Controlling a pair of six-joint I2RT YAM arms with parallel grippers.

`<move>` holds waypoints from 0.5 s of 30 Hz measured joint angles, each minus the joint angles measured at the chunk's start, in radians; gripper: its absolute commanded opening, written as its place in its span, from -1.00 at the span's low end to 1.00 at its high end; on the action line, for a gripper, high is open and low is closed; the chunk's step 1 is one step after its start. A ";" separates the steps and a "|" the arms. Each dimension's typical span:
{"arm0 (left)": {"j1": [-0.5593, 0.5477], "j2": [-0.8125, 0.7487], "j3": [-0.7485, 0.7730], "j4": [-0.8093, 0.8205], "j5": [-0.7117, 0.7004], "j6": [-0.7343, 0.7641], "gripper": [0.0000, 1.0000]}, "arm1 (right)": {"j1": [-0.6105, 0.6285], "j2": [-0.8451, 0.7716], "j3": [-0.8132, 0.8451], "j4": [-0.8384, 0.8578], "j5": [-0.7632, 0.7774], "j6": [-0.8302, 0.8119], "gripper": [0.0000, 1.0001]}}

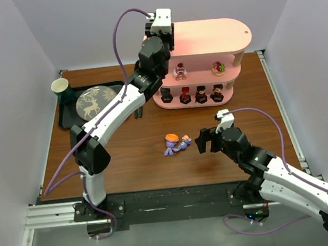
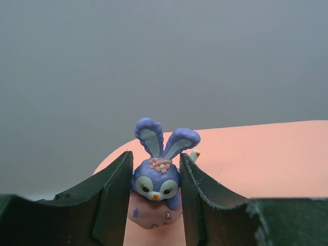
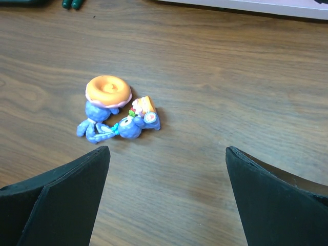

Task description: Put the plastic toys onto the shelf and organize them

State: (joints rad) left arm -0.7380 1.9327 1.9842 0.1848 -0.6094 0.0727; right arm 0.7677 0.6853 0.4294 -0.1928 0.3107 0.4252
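Observation:
My left gripper (image 2: 156, 156) is shut on a purple-blue bunny toy (image 2: 156, 185), held upright over the left end of the pink shelf's pale top (image 2: 266, 154). In the top view that gripper (image 1: 159, 34) hovers at the shelf's (image 1: 208, 36) left end. Two pink/red toys (image 1: 180, 71) (image 1: 218, 68) stand on the middle tier. Several dark toys (image 1: 185, 96) line the bottom tier. Two more bunny toys (image 3: 106, 97) (image 3: 136, 124) lie together on the table (image 1: 176, 143). My right gripper (image 3: 166, 151) stands open just to their right (image 1: 204, 141), holding nothing.
A black tray (image 1: 65, 117) with a patterned plate (image 1: 95, 102) and a green cup (image 1: 60, 87) sits at the table's back left. Dark green handles (image 1: 138, 111) lie beside the tray. White walls close in the table on three sides.

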 measured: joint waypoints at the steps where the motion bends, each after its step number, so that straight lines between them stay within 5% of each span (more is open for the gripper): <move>1: 0.002 0.000 0.000 0.008 0.003 0.000 -1.00 | 0.000 0.002 0.000 0.003 -0.003 0.000 0.97; 15: 0.011 0.000 -0.031 0.056 0.059 -0.008 -0.96 | 0.000 0.029 -0.003 0.018 -0.017 -0.007 0.97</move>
State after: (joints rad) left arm -0.7265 1.9324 1.9533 0.2405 -0.5503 0.0643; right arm 0.7677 0.7143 0.4267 -0.1745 0.2935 0.4179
